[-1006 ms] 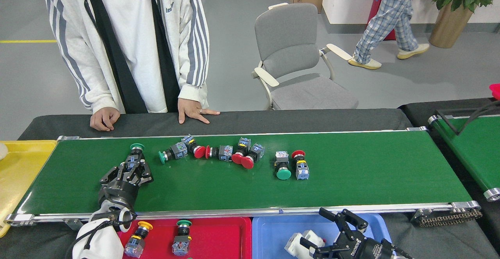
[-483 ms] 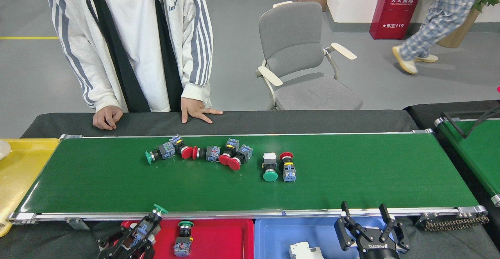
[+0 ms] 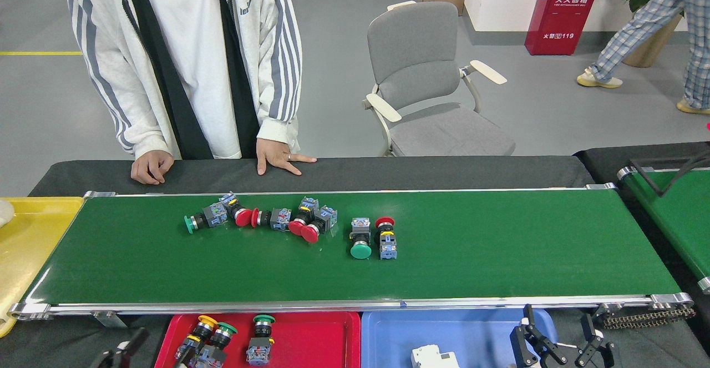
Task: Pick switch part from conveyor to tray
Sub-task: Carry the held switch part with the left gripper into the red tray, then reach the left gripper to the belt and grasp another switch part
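Switches point(image 3: 288, 222) are lying in a loose row on the conveyor point(image 3: 499, 246), likely light, rigid plastic, best pinched across the blocky body. Right gripper point(image 3: 560, 344) is hanging released over the blue tray point(image 3: 388, 334); left gripper point(image 3: 125, 351): cannot tell.

Across from me a person in a striped white jacket point(image 3: 183, 62) leans on the far table edge. Right of them sits an empty grey chair point(image 3: 430, 79), a red cabinet point(image 3: 561, 13) far behind it.
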### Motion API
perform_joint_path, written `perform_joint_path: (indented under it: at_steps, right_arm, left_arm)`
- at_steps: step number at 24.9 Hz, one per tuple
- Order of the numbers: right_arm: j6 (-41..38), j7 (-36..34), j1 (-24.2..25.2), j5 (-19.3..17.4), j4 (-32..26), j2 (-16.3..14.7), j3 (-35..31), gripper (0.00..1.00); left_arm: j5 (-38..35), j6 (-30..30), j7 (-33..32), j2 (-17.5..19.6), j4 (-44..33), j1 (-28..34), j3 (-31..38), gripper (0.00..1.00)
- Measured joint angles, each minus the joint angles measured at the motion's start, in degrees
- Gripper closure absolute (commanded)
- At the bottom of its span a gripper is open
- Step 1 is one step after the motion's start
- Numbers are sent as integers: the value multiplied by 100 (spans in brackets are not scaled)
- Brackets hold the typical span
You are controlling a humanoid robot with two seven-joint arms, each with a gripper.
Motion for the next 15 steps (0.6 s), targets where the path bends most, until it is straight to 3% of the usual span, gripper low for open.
perform_joint_path:
  at_steps: [8,13,15]
  right_arm:
    - [-478,20,77,-14,-22,-80,-11,1]
    - [-712,23,75,-15,-23,-130,-11,1]
    - [-724,24,35,-16,-23,-194,-12,1]
  left_arm:
    - [-36,190,28,138,53,-321,-158,0]
    - [-42,202,-34,1009,964,-1452,-1286,0]
    - [-42,202,-45,1161,1578,-1973,-1674,0]
